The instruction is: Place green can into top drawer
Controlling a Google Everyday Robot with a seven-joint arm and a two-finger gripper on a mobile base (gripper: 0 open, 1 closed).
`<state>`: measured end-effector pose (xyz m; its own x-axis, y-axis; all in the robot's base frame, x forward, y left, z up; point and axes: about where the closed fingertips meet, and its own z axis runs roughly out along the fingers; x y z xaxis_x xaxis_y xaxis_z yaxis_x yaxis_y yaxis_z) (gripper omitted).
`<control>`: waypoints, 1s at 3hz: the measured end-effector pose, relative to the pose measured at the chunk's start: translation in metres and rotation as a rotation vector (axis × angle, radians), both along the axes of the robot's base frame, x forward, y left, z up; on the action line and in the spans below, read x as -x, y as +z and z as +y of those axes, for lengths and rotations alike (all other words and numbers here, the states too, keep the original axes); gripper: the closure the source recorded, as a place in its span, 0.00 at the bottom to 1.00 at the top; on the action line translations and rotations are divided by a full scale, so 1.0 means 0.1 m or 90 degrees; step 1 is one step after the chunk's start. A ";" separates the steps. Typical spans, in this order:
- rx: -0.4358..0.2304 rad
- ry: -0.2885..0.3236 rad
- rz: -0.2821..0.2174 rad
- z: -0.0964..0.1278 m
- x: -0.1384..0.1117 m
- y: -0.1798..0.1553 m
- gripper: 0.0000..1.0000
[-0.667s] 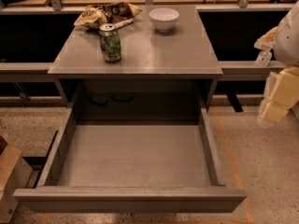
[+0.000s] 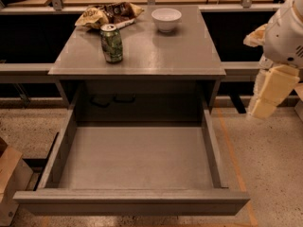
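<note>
The green can [image 2: 111, 43] stands upright on the left part of the grey tabletop [image 2: 156, 56], silver top up. Below the tabletop, the top drawer [image 2: 135, 157] is pulled fully out toward me, and its flat bottom is bare. My gripper [image 2: 267, 94] hangs at the right edge of the view, beside the table's right side and above the floor. It is far from the can and holds nothing that I can see.
A white bowl [image 2: 166, 19] sits at the back of the tabletop, right of the can. A crumpled snack bag [image 2: 109, 14] lies at the back left. A cardboard box [image 2: 10, 181] stands on the floor left of the drawer front.
The gripper has shifted slightly to the left, toward the table. The can, bowl and drawer have not moved.
</note>
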<state>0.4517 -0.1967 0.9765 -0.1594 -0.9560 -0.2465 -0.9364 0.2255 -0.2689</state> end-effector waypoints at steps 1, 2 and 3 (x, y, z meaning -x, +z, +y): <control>-0.017 0.051 -0.016 0.31 -0.28 -0.02 0.00; -0.055 0.080 -0.039 0.65 -0.59 0.05 0.00; -0.058 0.083 -0.041 0.68 -0.62 0.06 0.00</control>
